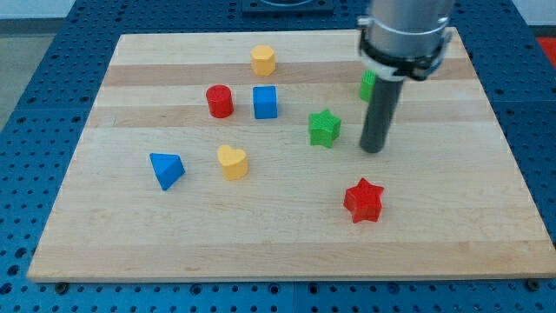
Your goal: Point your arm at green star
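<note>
A red star (363, 201) lies nearest the camera, toward the bottom edge of the wooden counter (261, 252) and right of its middle. Above it, near the counter's centre, sits the green star (324, 128), with my tip (373, 149) resting just beside it on the view's right, a narrow strip of bare wood between the two. The dark rod rises from there to a grey housing near the counter's top right corner. The arm carries no pincer, only this rod, so nothing is being pinched. Behind the rod, partly hidden by it, a second green block (368, 83) peeks out near the top edge; its shape cannot be made out. Left of the green star stand a blue cube (266, 102) and a red cylinder (220, 101), close together. A yellow hexagonal block (263, 60) sits nearer the top edge. Toward the left edge lie a blue triangular block (166, 169) and, just to its right, a yellow heart (232, 162).
</note>
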{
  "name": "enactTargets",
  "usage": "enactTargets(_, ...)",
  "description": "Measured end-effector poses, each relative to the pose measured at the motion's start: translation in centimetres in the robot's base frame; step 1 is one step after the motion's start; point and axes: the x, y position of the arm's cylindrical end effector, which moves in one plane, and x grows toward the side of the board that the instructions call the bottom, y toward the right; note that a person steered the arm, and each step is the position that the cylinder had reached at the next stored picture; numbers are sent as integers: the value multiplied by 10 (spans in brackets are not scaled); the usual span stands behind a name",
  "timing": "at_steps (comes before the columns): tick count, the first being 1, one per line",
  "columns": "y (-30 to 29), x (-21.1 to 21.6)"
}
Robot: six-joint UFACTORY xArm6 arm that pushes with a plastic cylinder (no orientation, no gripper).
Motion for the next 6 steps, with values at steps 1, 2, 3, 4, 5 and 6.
enactTargets(1,-36,10)
enactTargets(2,-56,10)
enactTargets(3,-56,10)
enactTargets(4,-62,9)
enactTargets(5,-72,2)
enactTargets(6,-92,-2)
